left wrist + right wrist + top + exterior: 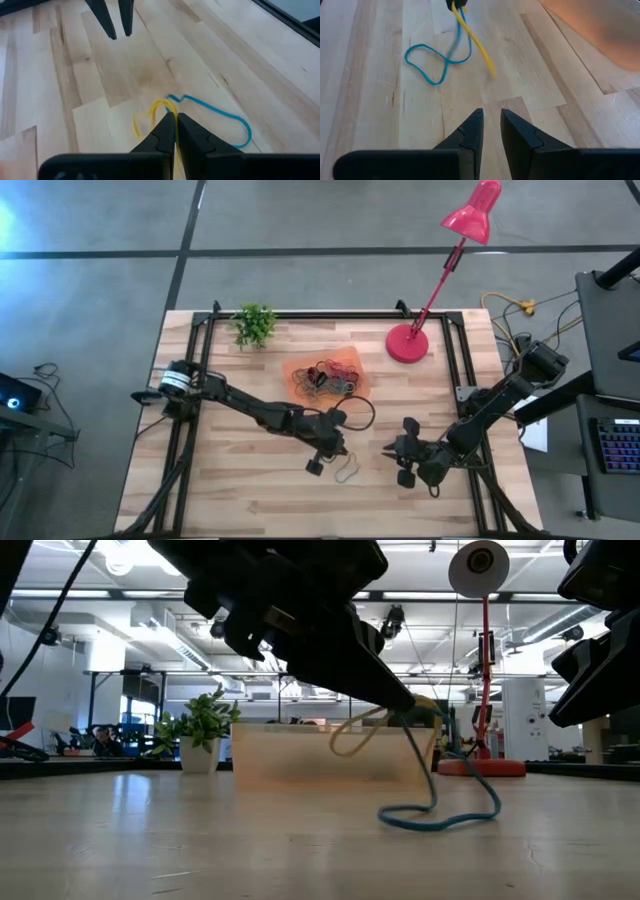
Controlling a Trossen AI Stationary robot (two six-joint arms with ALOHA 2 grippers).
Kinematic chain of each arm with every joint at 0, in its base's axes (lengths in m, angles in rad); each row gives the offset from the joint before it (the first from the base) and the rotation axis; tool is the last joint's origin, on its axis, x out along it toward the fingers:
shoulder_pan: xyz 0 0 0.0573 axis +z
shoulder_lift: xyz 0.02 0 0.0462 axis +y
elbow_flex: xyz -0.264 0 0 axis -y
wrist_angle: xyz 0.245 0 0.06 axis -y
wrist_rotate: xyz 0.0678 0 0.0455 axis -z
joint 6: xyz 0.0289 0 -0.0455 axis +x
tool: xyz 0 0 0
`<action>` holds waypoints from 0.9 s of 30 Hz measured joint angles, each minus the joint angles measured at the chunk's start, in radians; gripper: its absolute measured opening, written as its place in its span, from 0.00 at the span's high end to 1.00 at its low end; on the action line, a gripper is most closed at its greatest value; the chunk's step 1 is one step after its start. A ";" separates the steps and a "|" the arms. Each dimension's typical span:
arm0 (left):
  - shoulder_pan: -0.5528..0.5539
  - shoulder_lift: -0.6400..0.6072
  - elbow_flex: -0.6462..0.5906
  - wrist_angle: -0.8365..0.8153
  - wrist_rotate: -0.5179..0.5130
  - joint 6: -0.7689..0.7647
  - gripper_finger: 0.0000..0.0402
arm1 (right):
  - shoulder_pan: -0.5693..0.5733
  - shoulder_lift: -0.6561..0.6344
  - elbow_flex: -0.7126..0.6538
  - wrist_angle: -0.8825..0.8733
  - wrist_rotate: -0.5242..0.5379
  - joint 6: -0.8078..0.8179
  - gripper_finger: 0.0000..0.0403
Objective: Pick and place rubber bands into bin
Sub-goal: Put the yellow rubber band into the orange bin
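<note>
My left gripper (340, 446) is near the table's middle, shut on a yellow rubber band (150, 112) and a blue rubber band (220, 115). The yellow loop (352, 735) hangs in the air. The blue one (440, 815) trails down onto the wood. The orange bin (325, 377) lies beyond them toward the far edge, with many mixed-colour bands (325, 378) inside. My right gripper (390, 450) waits open just to the right of the bands, low over the table, touching nothing. My left gripper pinches both bands together between its two fingertips (167, 122), where the yellow band's end (164, 104) and the blue band's end (174, 98) meet. The fingers slant down from the table's left. The yellow loop hangs clear; the blue band's lower loop (440, 820) lies on the table.
A red desk lamp stands on its round base (407, 343) right of the bin. A small potted plant (255, 325) sits at the far left. Black frame rails (200, 350) run along the table's sides. Bare wood (250, 490) stretches along the near edge.
</note>
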 joint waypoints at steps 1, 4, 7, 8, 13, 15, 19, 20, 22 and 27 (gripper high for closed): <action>0.002 0.003 0.000 0.000 0.000 0.000 1.00 | 0.000 0.000 0.000 0.000 0.000 0.000 0.86; 0.004 0.003 -0.003 -0.002 0.001 0.001 1.00 | 0.000 0.000 0.000 0.001 0.000 0.000 0.86; 0.004 0.003 -0.003 -0.001 0.001 0.008 1.00 | 0.000 0.000 0.000 0.001 0.000 0.000 0.86; 0.004 0.003 -0.003 -0.001 0.001 0.008 1.00 | 0.000 0.000 0.000 0.001 0.000 0.000 0.86; 0.004 0.003 -0.013 0.001 0.002 0.010 0.96 | 0.000 0.000 0.000 0.001 0.000 0.000 0.86; 0.006 0.004 -0.024 -0.005 0.002 0.010 0.93 | 0.000 0.000 0.000 0.002 0.000 0.000 0.86; 0.007 0.033 -0.034 -0.011 0.002 0.009 0.88 | 0.000 0.000 0.000 0.005 0.000 0.000 0.86; 0.007 0.048 -0.035 -0.010 0.003 0.006 0.87 | 0.000 0.000 0.000 0.005 0.001 0.000 0.86; 0.007 0.068 -0.034 0.002 0.003 0.002 0.85 | 0.000 0.000 0.000 0.007 0.001 0.000 0.86; 0.009 0.086 -0.034 0.006 0.003 0.001 0.84 | 0.000 0.000 -0.001 0.013 0.001 0.000 0.86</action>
